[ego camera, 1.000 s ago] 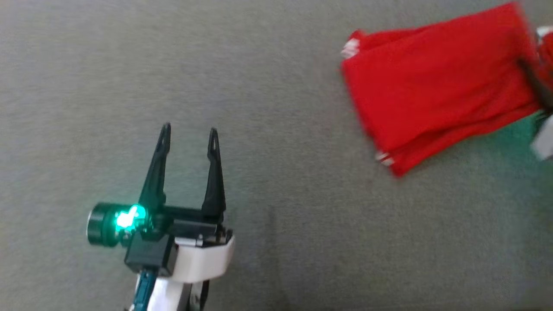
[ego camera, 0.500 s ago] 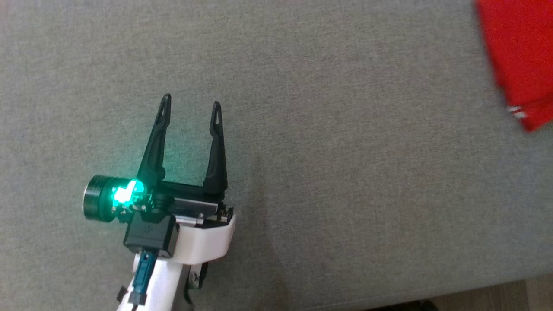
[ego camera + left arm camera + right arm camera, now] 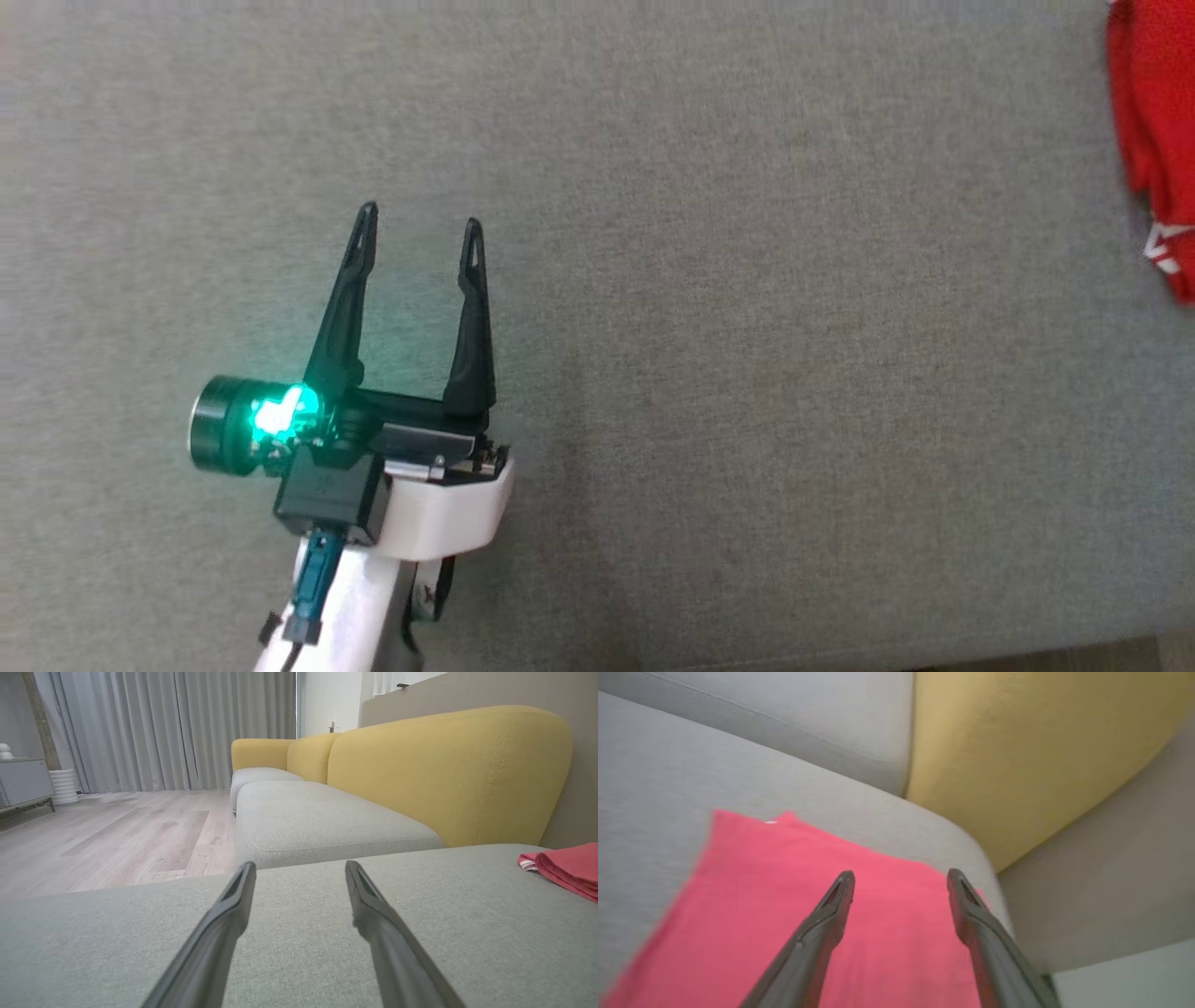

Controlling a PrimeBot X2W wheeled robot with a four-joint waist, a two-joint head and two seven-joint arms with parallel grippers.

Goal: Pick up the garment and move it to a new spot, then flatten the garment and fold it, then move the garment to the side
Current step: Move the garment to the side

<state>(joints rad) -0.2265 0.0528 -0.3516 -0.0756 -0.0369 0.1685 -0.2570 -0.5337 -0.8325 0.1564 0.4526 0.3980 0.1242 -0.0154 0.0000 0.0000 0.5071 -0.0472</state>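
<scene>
My left gripper (image 3: 419,216) stands wide and empty over the grey sofa seat (image 3: 747,373) — the folded red garment (image 3: 1158,121) lies well apart, at its 2 o'clock. My right gripper (image 3: 901,873), fingers spread and holding nothing, hangs above that garment, which stretches toward 8 o'clock.

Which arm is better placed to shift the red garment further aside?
Right, likely: the right gripper hangs open directly over the garment; the left gripper sits over grey cushion, well apart.
</scene>
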